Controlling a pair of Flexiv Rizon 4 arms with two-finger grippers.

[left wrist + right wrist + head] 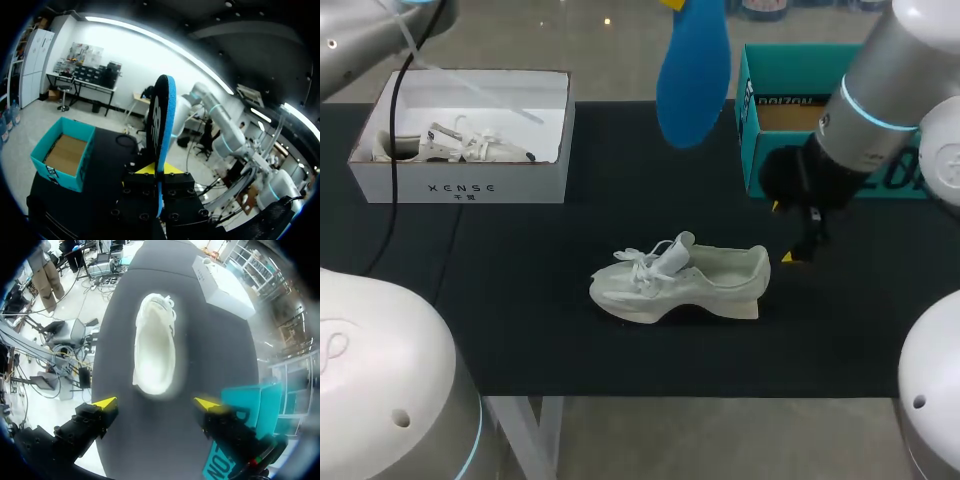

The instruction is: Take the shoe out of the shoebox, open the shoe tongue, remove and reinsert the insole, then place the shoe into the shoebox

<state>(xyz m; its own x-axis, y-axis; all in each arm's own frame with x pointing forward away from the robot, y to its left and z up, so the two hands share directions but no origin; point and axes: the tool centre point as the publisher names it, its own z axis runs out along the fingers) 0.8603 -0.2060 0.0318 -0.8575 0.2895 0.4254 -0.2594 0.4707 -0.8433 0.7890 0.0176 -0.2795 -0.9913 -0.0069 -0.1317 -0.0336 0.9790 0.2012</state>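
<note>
A white shoe (680, 283) stands on its sole near the middle of the black bench (520, 300), toe toward the left arm's side and heel toward the right arm's side. Its laces are loose and its tongue stands up from the opening. In the right wrist view the same shoe (155, 357) lies ahead of the right jaws, heel end nearest them, with the pale inside of the shoe visible from above.

The blue insole (693, 75) is out of the shoe, held in the air above the far side of the bench, well apart from the shoe. The left jaws pinch its lower end. In the left wrist view the insole (164, 130) stands upright and edge-on between them, black on one face with a blue rim.

The right jaws are spread wide and hold nothing. They hang over the bench just beyond the shoe's heel, between the shoe and the teal shoebox (752, 140). The right arm (880, 100) partly covers that box, which is open with a brown floor inside.

At the far left corner of the bench sits an open white box (460, 185) holding a second white shoe (450, 147).
</note>
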